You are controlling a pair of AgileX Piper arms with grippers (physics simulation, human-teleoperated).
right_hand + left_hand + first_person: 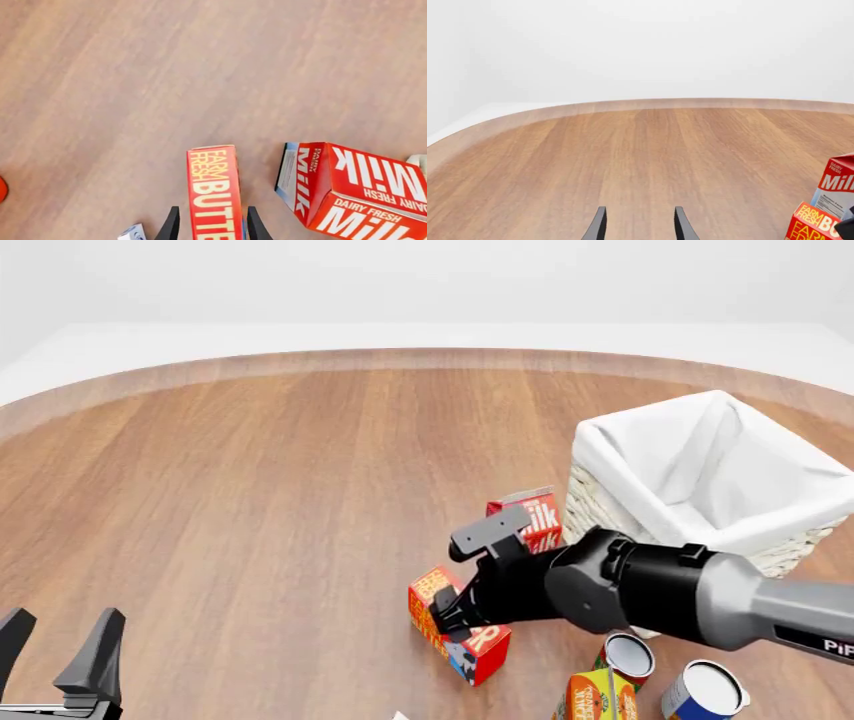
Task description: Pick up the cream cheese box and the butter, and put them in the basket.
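The butter is a red and orange carton lying on the wooden table, also seen in the right wrist view and at the edge of the left wrist view. My right gripper is open and low over it, one finger on each side of the carton. The white wicker basket stands at the right, behind the right arm. My left gripper is open and empty at the near left, over bare wood. I cannot pick out the cream cheese box; a small pale corner shows beside the butter.
A red Milk carton lies between the butter and the basket, also in the right wrist view. Two cans and an orange-yellow carton sit at the near right. The table's curved far edge runs across the back.
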